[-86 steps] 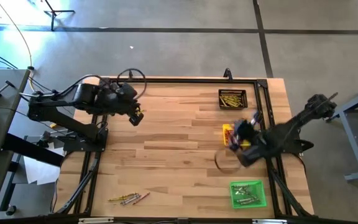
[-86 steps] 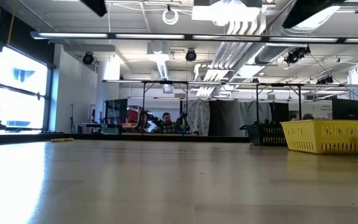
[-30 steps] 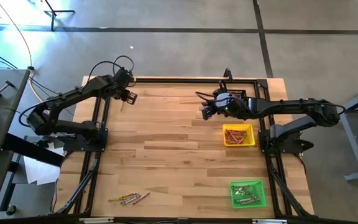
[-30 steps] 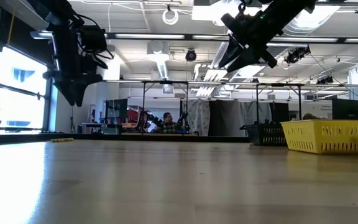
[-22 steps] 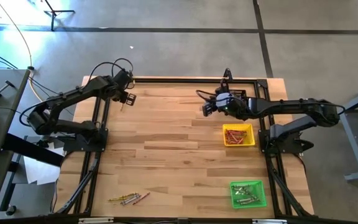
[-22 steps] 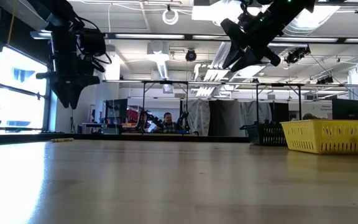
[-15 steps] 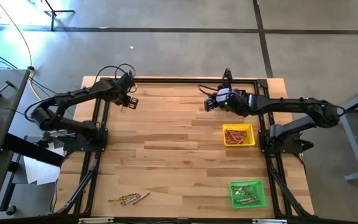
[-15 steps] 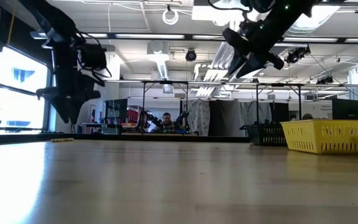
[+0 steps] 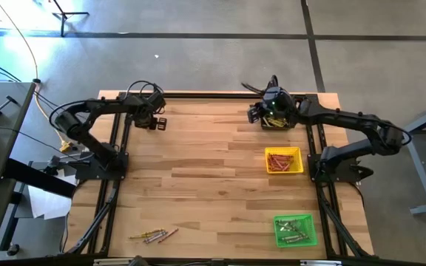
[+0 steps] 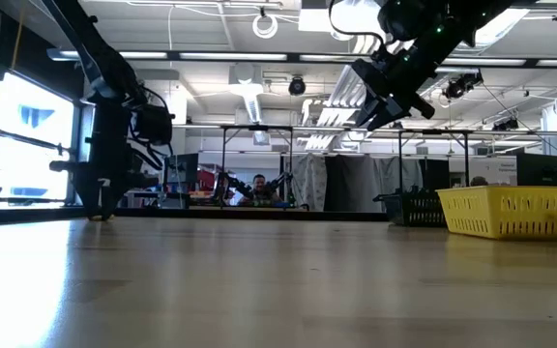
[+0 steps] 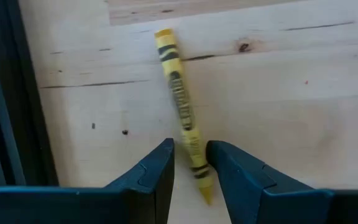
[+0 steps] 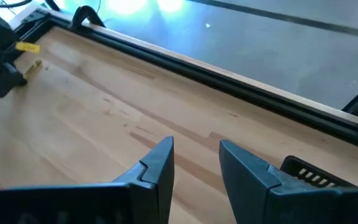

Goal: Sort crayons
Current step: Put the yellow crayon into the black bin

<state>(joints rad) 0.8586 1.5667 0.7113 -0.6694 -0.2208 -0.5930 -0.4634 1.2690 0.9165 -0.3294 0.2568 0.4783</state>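
A: The yellow crayon (image 11: 182, 112) lies flat on the table (image 9: 205, 185), close to the black frame rail (image 11: 5, 93) at the far left corner. The left end effector (image 11: 190, 163) is down over it, fingers narrowly apart, straddling the crayon's pointed end — I can't tell if they touch it.

B: So the grab would land at the very tip?

A: It looks so. If the fingers shut there, the crayon could pivot or squirt out, and with the rail so near it might roll against it, where the fingers have little room.

B: And the right end effector (image 12: 194, 163)?

A: Raised over bare table beside the black tray (image 9: 278, 122), far from that rail, fingers a little apart with nothing between them. The yellow tray (image 9: 283, 159) sits nearer than it, the green tray (image 9: 295, 229) nearer still.

B: Other crayons?

A: A loose cluster (image 9: 154, 236) at the near edge, well apart from the rail's corner — a long carry risks a drop if the grip is only on the tip.
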